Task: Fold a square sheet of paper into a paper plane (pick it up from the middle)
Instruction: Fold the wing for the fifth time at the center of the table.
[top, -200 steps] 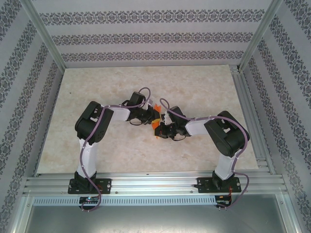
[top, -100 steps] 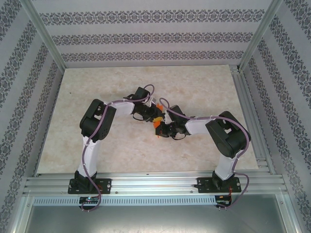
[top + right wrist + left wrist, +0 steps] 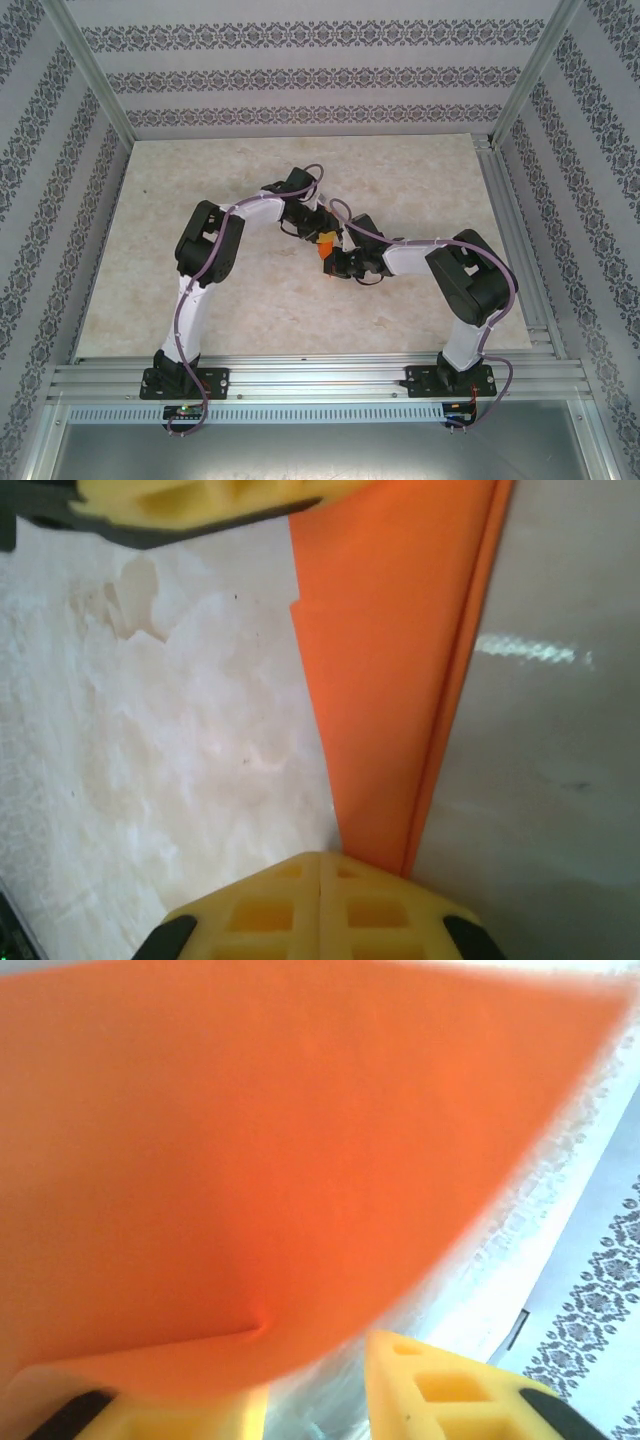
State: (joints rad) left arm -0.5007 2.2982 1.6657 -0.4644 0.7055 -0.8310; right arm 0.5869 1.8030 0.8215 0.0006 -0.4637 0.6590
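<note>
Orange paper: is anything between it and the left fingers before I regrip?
Nothing visible. The orange paper hangs right in front of the left fingers, its lower edge overlapping one of them, while the right fingers pinch its folded end.

No legible text, label, brand, number or sign in any view.

Thin bright orange sheet of paper (image 3: 250,1160), above the left gripper's fingers (image 3: 440,1392) and running out from between the right gripper's fingers (image 3: 270,912): plain faces, unprinted.

Grey-and-white patterned wall panels (image 3: 300,80), well beyond the fingers: repeating ornament bands, not lettering.
</note>
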